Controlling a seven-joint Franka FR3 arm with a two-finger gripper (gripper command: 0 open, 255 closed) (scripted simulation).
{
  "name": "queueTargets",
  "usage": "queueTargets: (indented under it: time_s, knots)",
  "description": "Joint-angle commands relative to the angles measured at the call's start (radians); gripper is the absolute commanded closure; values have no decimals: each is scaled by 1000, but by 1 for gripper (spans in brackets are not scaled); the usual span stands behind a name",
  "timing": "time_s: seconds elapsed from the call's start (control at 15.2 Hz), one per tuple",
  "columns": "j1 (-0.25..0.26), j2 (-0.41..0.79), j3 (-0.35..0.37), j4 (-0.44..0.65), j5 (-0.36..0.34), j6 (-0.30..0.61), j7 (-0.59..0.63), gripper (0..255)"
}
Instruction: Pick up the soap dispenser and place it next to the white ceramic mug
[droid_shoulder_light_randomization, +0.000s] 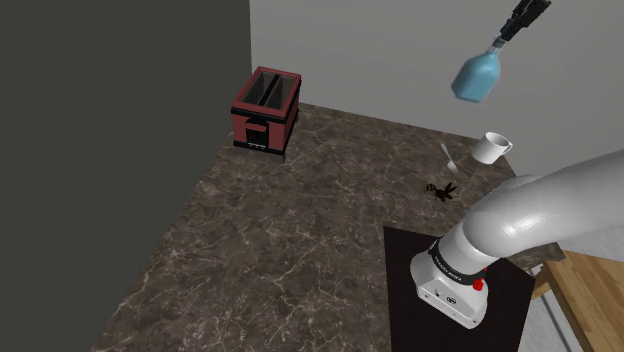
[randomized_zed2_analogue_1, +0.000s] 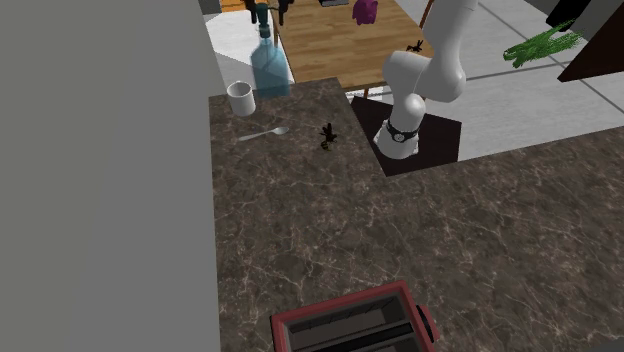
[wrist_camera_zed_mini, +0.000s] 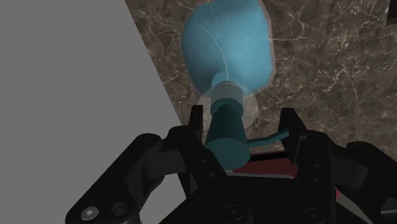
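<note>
Blue dispenser is being held aloft over the counter, near the mug. Gripper is being clamped on its pump top.

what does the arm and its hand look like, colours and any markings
The arm is made of thick, rounded white links, with a dark ring at a joint and a small red spot on the white segment below it. The hand is all black and blocky, with two flat fingers and round screw heads on its body.
</note>
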Motion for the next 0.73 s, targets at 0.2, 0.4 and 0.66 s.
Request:
queueTargets:
  time_s: [0.2, 0.4, 0.66]
  knots:
    - [-20, 1, -97, 47, -18, -41, -122, 255]
    - [-25, 12, -166, 83, -24, -64, -199, 255]
    - [-17, 48, -281, 150, -18, -94, -312, 255]
